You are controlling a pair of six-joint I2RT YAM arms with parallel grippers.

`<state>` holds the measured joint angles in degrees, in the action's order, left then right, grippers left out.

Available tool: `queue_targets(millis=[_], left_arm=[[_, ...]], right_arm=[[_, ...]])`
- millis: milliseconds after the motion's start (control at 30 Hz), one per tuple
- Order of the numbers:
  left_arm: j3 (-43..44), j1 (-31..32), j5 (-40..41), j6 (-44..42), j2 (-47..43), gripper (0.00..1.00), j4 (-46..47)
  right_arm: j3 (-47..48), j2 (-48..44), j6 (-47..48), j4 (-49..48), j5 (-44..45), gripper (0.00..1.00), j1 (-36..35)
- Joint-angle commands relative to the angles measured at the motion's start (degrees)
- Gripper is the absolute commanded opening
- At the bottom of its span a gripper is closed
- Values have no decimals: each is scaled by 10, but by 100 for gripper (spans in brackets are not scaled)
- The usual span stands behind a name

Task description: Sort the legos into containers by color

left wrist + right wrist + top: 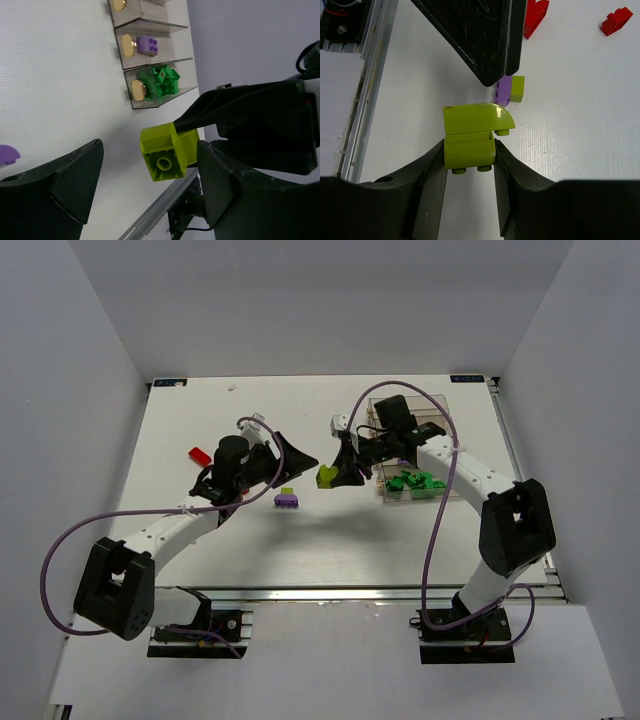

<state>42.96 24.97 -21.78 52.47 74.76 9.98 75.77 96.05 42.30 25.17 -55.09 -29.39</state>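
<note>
Centrally, I see a glossy yellow-green brick [470,135], studded and rounded along one upper edge, pinched between the matte black fingers of my right gripper [469,150]. My left gripper [292,455] is spread wide and clasps nothing. Beyond, the clear, smoky bins [172,27] hold sorted pieces: green bricks [161,82] heaped in the end compartment, one purple brick [148,45] in the next. Another purple piece [503,90] and two red pieces [535,17] lie loose on the white table [580,130].

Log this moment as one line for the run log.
right gripper: shut on yellow-green brick | left gripper: open, facing it | containers: green bricks in one, purple brick in next | loose: red bricks
</note>
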Motion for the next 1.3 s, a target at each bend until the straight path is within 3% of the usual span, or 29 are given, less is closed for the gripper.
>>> queue_targets(millis=[0, 500, 600, 733, 767, 833, 1000, 1267], left_arm=[[-16, 1, -41, 22, -10, 84, 67], [-59, 19, -53, 76, 0, 69, 111], [-53, 22, -60, 81, 13, 57, 116], [-47, 25, -78, 87, 29, 34, 129], [-46, 25, -80, 88, 33, 19, 130], [-46, 25, -78, 86, 32, 2, 126], [-28, 22, -50, 55, 11, 0, 67], [-29, 6, -36, 45, -5, 0, 58]], right_arm=[[2, -9, -18, -28, -14, 0, -3], [22, 1, -57, -76, 13, 0, -30], [14, -2, -57, -83, 26, 0, -34], [9, -4, -55, -87, 36, 0, -35], [8, -4, -53, -87, 40, 0, -35], [5, -6, -45, -86, 48, 0, -35], [-9, -12, -37, -91, 64, 0, -11], [-10, -7, -48, -95, 115, 0, 101]])
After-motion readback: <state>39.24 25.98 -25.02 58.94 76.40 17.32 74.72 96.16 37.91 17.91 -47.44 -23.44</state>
